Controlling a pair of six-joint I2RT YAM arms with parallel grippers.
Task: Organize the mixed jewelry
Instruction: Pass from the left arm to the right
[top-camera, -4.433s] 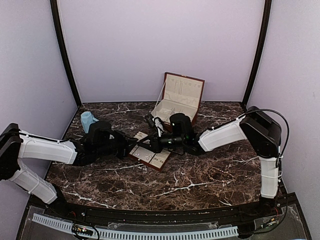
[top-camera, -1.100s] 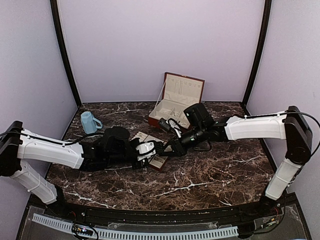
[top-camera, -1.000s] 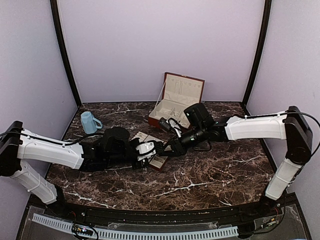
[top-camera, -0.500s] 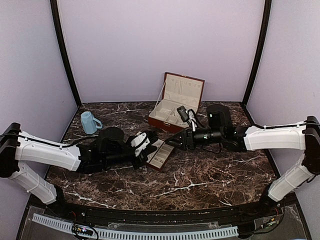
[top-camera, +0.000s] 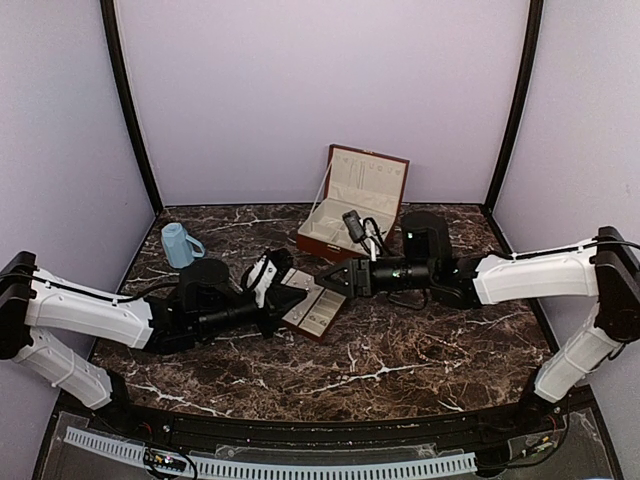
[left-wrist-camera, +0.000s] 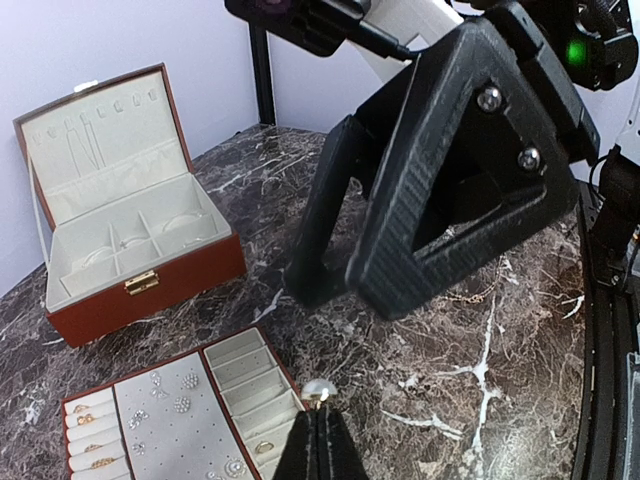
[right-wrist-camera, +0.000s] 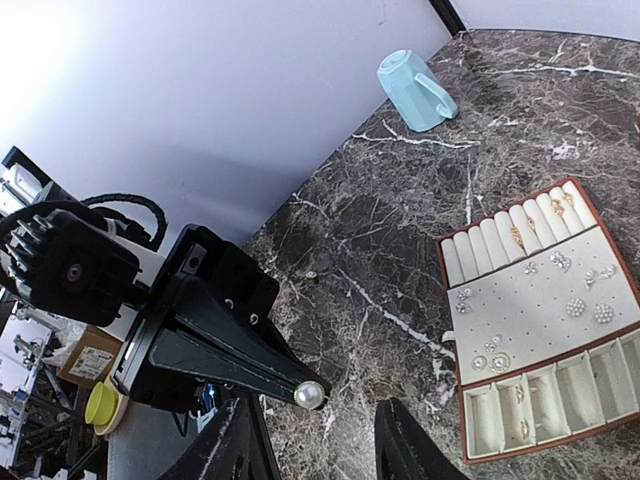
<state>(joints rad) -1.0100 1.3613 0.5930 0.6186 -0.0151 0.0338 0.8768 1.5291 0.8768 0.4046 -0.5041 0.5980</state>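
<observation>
— Pearl stud (left-wrist-camera: 318, 390): where?
— Pinched in left tool (left-wrist-camera: 318, 414), tips pressed together, over tray (left-wrist-camera: 238, 350).
— Right tool (right-wrist-camera: 315, 440)?
— Stood spread, empty, facing that pearl. Saw remaining mixed jewelry (left-wrist-camera: 165, 395) seated in tray on worktop (left-wrist-camera: 480, 380), open hinged box (left-wrist-camera: 190, 270) beyond.

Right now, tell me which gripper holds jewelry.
The left gripper: it is shut on a small pearl at its tip. The right gripper stands open, holding nothing.
</observation>
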